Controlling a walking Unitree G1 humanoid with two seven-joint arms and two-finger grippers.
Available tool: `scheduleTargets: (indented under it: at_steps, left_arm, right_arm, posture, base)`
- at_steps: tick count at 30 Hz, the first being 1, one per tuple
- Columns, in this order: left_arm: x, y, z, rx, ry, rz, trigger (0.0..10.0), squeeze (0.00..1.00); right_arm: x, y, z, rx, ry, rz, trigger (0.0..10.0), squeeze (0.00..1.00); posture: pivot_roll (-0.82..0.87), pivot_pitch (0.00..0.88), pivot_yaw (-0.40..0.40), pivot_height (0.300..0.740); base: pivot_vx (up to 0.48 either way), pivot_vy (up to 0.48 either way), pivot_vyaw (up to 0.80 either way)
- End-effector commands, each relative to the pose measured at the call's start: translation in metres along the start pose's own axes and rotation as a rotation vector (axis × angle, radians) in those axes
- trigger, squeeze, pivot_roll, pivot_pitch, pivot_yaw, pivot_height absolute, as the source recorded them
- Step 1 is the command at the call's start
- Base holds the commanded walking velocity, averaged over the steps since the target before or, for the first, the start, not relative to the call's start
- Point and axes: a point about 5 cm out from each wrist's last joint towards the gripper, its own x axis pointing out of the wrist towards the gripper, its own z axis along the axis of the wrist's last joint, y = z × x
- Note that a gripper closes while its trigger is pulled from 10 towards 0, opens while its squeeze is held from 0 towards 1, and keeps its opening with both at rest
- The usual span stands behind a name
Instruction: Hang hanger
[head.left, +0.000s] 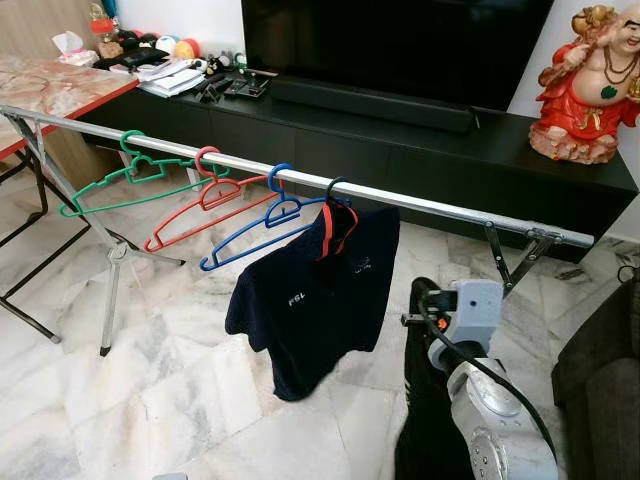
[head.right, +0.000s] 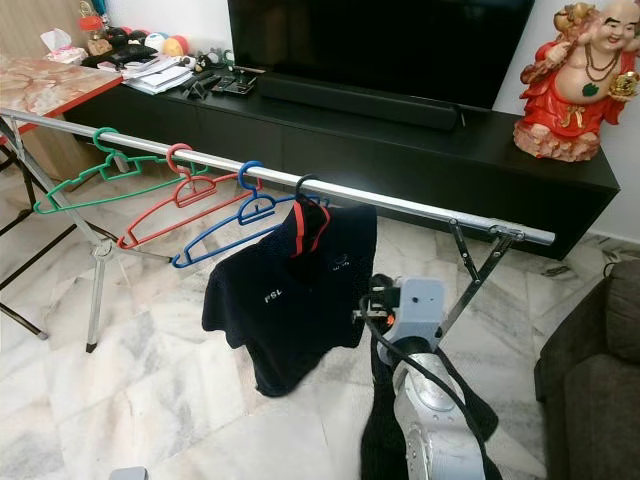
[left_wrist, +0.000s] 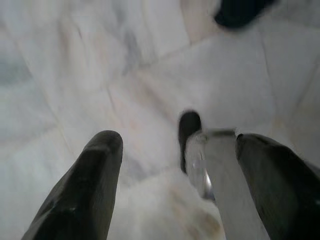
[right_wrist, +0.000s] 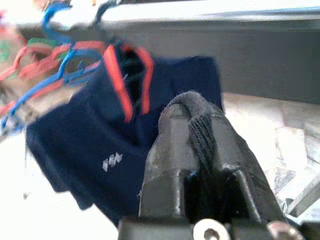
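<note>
Navy shirt (head.left: 310, 300), white "FSL" lettering (head.left: 297, 299)

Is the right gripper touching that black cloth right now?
Touching. The right wrist view shows the right gripper with its fingers pinched shut on a fold of black cloth, no gap between them.

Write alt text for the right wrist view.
The right gripper is clamped on a fold of black fabric. Beyond it, a navy polo shirt with a red collar hangs from a metal rail, beside blue and red hangers.
</note>
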Motion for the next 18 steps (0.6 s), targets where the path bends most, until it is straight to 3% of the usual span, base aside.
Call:
scheduleTargets:
  at_steps: [1, 3, 5, 8, 9, 11, 14, 18]
  left_arm:
    - [0.008, 0.019, 0.047, 0.040, -0.208, 0.030, 10.0, 0.00]
    - [0.009, 0.029, 0.085, 0.088, -0.365, 0.029, 10.0, 0.00]
    - [0.006, 0.029, 0.095, 0.110, -0.438, 0.021, 10.0, 0.00]
    - [0.000, 0.013, 0.124, 0.230, -0.575, -0.015, 10.0, 0.00]
    - [-0.004, 0.008, 0.130, 0.239, -0.620, -0.030, 10.0, 0.00]
    - [-0.010, -0.006, 0.149, 0.176, -0.708, -0.053, 10.0, 0.00]
    - [-0.010, -0.005, 0.153, 0.139, -0.713, -0.059, 10.0, 0.00]
    - [-0.009, -0.008, 0.159, 0.125, -0.707, -0.084, 10.0, 0.00]
  right_arm:
    - [0.001, -0.004, 0.004, 0.017, -0.025, -0.047, 10.0, 0.00]
    - [0.001, -0.010, 0.001, 0.044, -0.021, -0.096, 10.0, 0.00]
    - [0.000, -0.014, -0.003, 0.066, -0.017, -0.121, 10.0, 0.00]
    - [-0.005, -0.020, -0.011, 0.036, 0.000, -0.128, 10.0, 0.00]
    - [-0.006, -0.023, -0.013, 0.038, 0.000, -0.138, 10.0, 0.00]
    - [-0.007, -0.032, -0.013, 0.039, -0.002, -0.185, 10.0, 0.00]
    - [-0.007, -0.032, -0.012, 0.055, -0.018, -0.202, 10.0, 0.00]
    - [-0.006, -0.030, -0.009, 0.087, -0.045, -0.231, 10.0, 0.00]
  posture:
    - [-0.02, 0.127, 0.013, 0.740]
    - [-0.02, 0.125, 0.011, 0.740]
    - [-0.02, 0.120, 0.009, 0.740]
    - [-0.01, 0.109, 0.005, 0.740]
    - [-0.01, 0.106, 0.003, 0.740]
    - [0.01, 0.094, 0.000, 0.740]
    - [0.01, 0.082, 0.009, 0.740]
    - [-0.01, 0.073, 0.018, 0.740]
  base:
    - [0.000, 0.000, 0.00]
    - [0.000, 0.000, 0.00]
    - [0.000, 0.000, 0.00]
    - [0.000, 0.000, 0.00]
    - [0.000, 0.000, 0.00]
    - [0.000, 0.000, 0.00]
    - [0.000, 0.000, 0.00]
    - [0.000, 0.480, 0.00]
